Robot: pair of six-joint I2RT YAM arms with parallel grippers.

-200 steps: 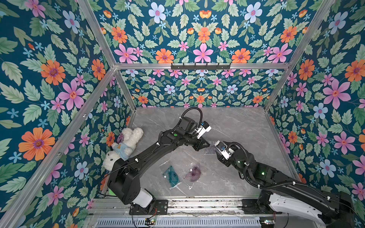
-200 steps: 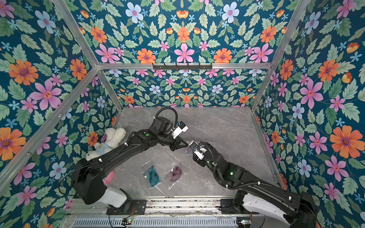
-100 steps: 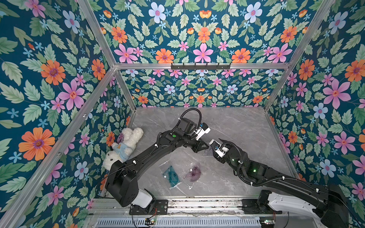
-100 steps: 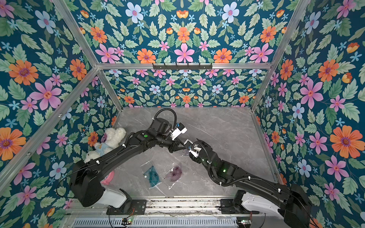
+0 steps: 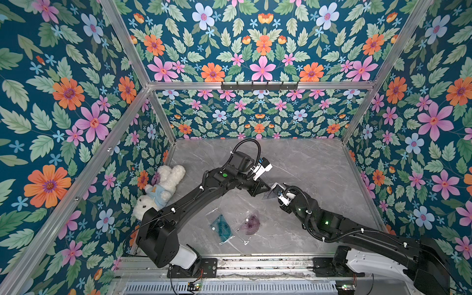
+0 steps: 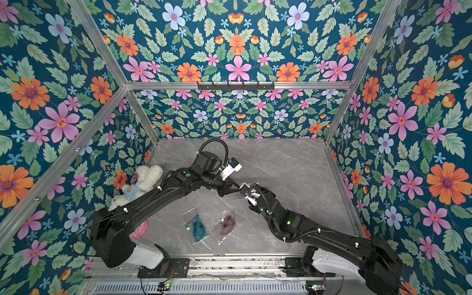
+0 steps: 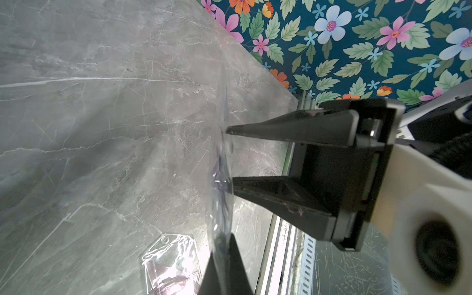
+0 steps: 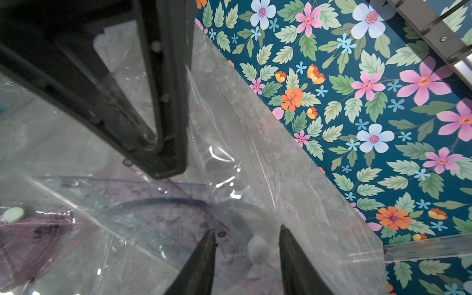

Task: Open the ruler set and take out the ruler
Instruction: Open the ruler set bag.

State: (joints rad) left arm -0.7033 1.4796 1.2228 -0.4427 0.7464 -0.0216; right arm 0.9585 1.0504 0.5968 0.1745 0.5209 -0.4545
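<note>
– Clear plastic pouch: is that the ruler set [image 5: 268, 196]?
– Yes. In both top views it is held up off the table [image 5: 306, 163], near the middle, a bit toward 3 o'clock. The left gripper [image 5: 263, 189] reaches in from 8 o'clock and pinches it tight. The right gripper [image 5: 275, 191] reaches in from 4 o'clock, just beside it.
– Which way does it point?
– In the left wrist view it is a thin sheet seen on its edge, sticking straight out from the left fingers [image 7: 237, 273]. So I think its long side runs toward 4 o'clock.
– And the right wrist view?
– The right jaws stand apart, with a white snap [image 8: 258, 249] between them. Purple rulers [image 8: 166, 217] show inside.
– What now?
– Close on the plastic by the snap, hold the other side firm, and pull slowly so nothing rips.
</note>
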